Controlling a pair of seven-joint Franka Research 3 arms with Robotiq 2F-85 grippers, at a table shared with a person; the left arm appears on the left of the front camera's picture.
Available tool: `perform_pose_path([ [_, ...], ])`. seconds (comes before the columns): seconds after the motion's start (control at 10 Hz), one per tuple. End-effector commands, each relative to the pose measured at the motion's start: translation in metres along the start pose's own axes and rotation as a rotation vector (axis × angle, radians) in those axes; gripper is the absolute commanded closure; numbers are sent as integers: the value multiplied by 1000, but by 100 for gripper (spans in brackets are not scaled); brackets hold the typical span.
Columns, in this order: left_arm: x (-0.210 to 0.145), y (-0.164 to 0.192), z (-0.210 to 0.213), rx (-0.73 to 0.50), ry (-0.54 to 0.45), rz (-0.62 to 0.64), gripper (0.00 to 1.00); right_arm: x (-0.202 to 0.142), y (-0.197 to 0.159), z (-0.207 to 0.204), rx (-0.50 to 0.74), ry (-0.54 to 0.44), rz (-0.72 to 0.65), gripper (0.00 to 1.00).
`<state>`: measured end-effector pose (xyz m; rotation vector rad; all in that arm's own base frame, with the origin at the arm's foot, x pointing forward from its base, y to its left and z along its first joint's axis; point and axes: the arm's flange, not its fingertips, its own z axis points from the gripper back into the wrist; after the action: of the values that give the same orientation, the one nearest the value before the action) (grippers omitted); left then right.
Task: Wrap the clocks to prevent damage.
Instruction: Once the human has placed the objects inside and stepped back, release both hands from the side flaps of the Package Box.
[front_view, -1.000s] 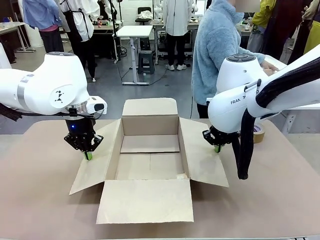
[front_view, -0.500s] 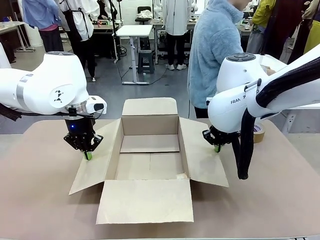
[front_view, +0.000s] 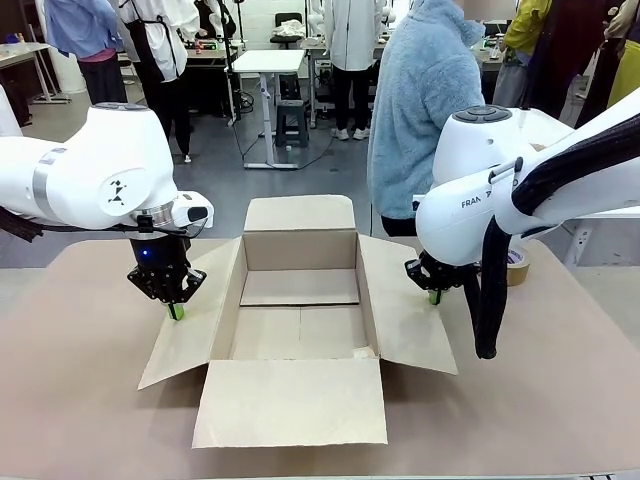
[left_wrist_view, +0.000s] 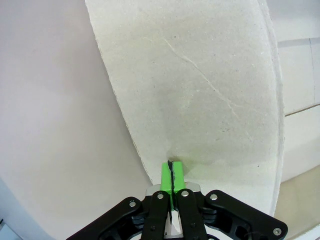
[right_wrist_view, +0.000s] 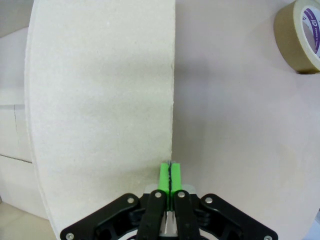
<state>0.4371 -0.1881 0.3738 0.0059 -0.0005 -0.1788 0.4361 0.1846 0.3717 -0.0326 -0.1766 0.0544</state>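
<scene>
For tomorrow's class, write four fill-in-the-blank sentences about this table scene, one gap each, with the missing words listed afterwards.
1. The cardboard box in the middle of the table has its top ____.
2. The left gripper and the right gripper both have their jaws ____.
3. The tape roll lies on the robot's ____ side of the box.
4. The person wears a fleece coloured light ____.
Missing words: open; shut; right; blue.

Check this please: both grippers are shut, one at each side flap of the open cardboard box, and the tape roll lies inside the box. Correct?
Not quite: the tape roll lies on the table, outside the box, as the right wrist view shows.
</scene>
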Motion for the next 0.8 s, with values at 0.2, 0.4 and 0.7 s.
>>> perform_pose_path([
  [0.2, -1, -1, 2, 14, -8, -4, 100, 0, 0, 0, 0, 0, -4, 99],
  [0.4, -1, -1, 2, 14, -8, -4, 100, 0, 0, 0, 0, 0, -4, 99],
  [0.7, -1, -1, 2, 14, -8, -4, 100, 0, 0, 0, 0, 0, -4, 99],
])
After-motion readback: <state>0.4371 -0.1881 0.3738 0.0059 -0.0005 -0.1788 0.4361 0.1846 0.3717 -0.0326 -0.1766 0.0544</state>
